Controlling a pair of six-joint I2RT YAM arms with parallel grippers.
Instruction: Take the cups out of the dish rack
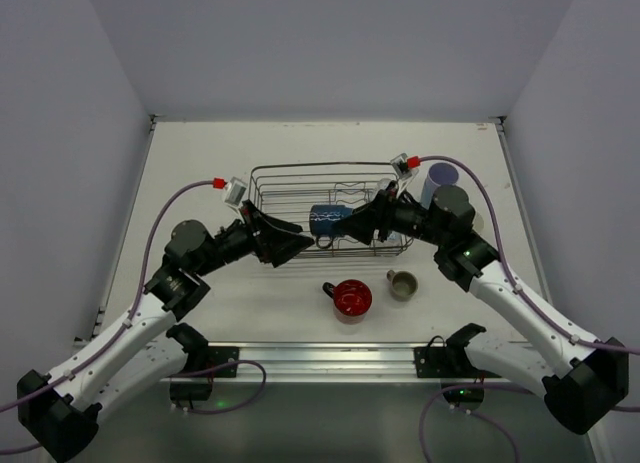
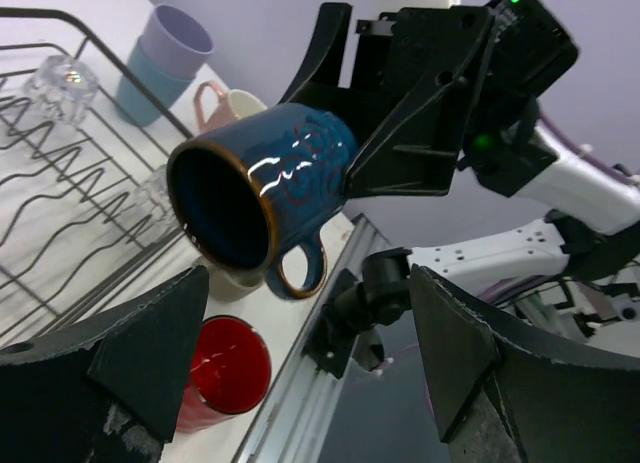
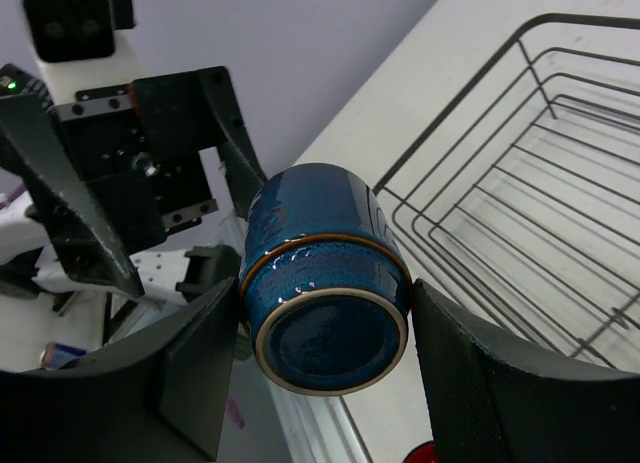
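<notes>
My right gripper [image 3: 325,313] is shut on the dark blue cup [image 3: 325,283]. The cup lies on its side in the air, base toward the right wrist camera. It hangs over the front rail of the dish rack [image 1: 300,173]. Its mouth and handle face my left gripper [image 2: 305,283], which is open and holds nothing, a little short of the dark blue cup [image 2: 265,188]. From above, the dark blue cup [image 1: 328,220] sits between my left gripper [image 1: 295,241] and my right gripper [image 1: 372,223].
A red mug [image 1: 352,298] and a small olive-beige cup [image 1: 402,284] stand on the table in front of the rack. A lavender tumbler [image 1: 440,178] stacked in a light-blue one [image 2: 150,83] and a pink cup [image 2: 225,108] stand to the rack's right. A clear glass [image 2: 62,83] sits in the rack.
</notes>
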